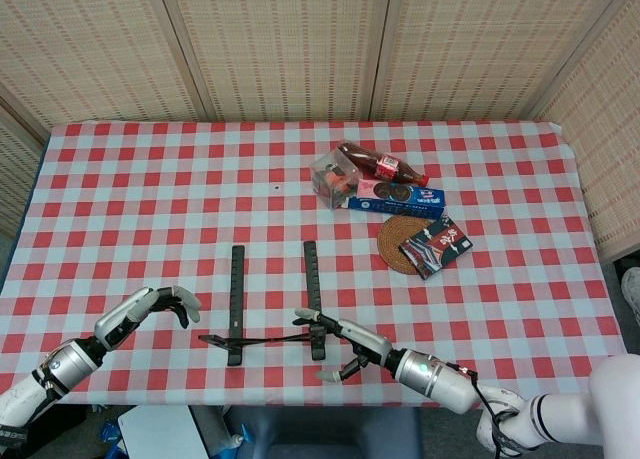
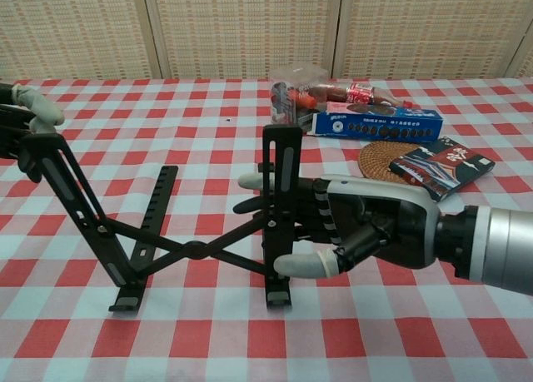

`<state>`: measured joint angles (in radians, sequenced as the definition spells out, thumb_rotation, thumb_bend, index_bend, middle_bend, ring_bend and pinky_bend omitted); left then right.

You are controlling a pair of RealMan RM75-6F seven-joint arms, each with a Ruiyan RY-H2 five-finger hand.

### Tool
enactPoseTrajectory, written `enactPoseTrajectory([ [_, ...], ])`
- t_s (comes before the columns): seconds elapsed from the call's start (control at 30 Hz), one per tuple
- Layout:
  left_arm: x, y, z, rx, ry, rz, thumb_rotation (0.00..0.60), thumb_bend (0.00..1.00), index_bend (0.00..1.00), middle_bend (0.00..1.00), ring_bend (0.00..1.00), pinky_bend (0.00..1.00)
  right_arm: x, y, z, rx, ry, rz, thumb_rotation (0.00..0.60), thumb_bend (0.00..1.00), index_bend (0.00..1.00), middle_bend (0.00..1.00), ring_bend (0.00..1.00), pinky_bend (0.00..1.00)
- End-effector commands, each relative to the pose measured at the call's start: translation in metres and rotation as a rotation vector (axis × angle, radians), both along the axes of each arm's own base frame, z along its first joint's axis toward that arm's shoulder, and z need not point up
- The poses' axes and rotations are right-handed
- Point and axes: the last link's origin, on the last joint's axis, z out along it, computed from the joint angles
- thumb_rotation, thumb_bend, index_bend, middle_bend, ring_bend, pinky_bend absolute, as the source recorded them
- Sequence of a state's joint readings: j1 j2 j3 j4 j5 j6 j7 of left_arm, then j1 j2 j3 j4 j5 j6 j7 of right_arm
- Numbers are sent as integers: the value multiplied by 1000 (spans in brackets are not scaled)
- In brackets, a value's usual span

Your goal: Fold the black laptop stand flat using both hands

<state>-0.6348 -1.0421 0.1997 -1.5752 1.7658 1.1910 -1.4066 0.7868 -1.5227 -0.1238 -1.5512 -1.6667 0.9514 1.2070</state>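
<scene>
The black laptop stand (image 2: 196, 247) stands near the table's front edge, its crossed struts low and its two upper arms still raised; from above it shows as two long bars (image 1: 237, 299). My left hand (image 2: 23, 124) is at the far left, curled fingers flanking the top of the left arm, which leans well out to the left. My right hand (image 2: 358, 232) wraps the right upright arm about halfway up, fingers behind it and the thumb in front below. Seen from the head, the left hand (image 1: 150, 307) and right hand (image 1: 352, 347) sit at the stand's front corners.
Behind and right of the stand lie a woven coaster (image 1: 400, 241) with a dark packet (image 1: 437, 246) on it, a blue biscuit box (image 1: 396, 199), a cola bottle (image 1: 385, 166) and a clear plastic box (image 1: 333, 178). A red-checked cloth (image 1: 150, 179) covers the table.
</scene>
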Motion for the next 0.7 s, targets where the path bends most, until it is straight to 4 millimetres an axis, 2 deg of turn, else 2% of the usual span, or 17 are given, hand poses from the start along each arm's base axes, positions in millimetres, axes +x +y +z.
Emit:
enactPoseTrajectory([
  [0.03,-1,1,1,11,2,0,45,171,364,450,489,404,-1,2,-1,10,-6,-8,600,270,0,90,0,100],
  [0.33,-6,2,3,101,81,-55,99,171,351,450,474,404,1,1,7,3,-42,-23,600,289,0,90,0,100],
  [0.43,-10,2,2,133,119,-97,129,171,314,424,404,403,4,-2,14,-27,-55,-5,600,289,0,90,0,100],
  [0.57,-20,3,1,183,222,-182,271,171,220,292,272,322,8,-6,26,-60,-67,15,600,289,0,90,0,100],
  [0.7,-26,-1,1,201,284,-220,356,171,205,243,222,261,12,-11,39,-91,-67,33,600,289,0,90,0,100],
])
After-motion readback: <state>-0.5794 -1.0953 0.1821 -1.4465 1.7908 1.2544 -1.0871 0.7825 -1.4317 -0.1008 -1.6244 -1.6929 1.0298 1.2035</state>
